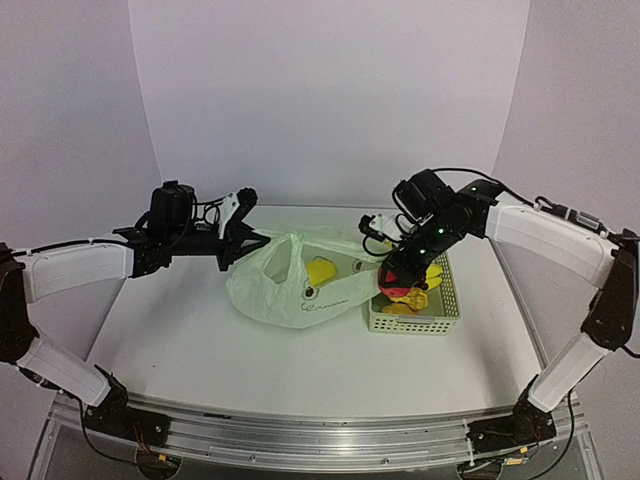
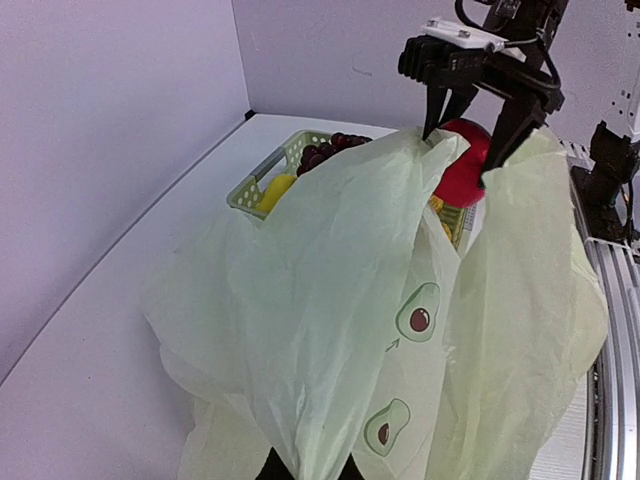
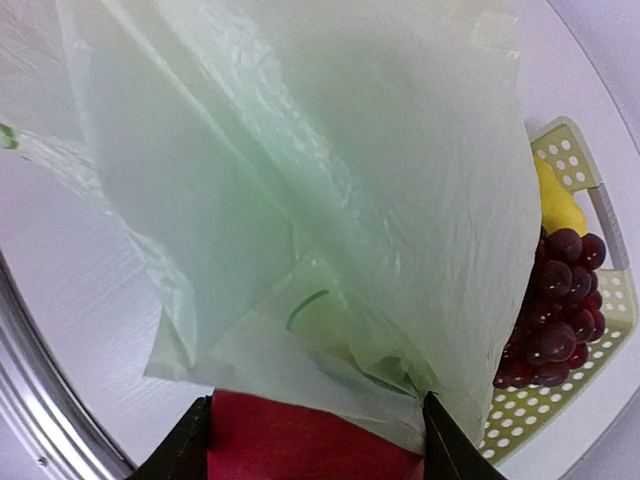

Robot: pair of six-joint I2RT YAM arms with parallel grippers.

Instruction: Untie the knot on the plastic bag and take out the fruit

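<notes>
The plastic bag (image 1: 300, 288) lies open on the table, pale green with avocado prints (image 2: 418, 318). No knot shows. My left gripper (image 1: 243, 240) is shut on the bag's left handle edge and holds it up; in the left wrist view its gripper (image 2: 305, 466) pinches the plastic at the bottom. My right gripper (image 1: 398, 270) is shut on a red apple (image 1: 400, 276) above the basket's left end. In the right wrist view, the apple (image 3: 300, 452) sits between the fingers (image 3: 190, 448), with the bag's edge (image 3: 330, 200) draped over it. A yellow fruit (image 1: 322, 270) shows inside the bag.
A pale green perforated basket (image 1: 440, 322) stands right of the bag and touches it. It holds a purple grape bunch (image 3: 555, 315), a yellow lemon (image 3: 556, 200) and orange and yellow pieces (image 1: 400, 308). White walls close in the back and sides.
</notes>
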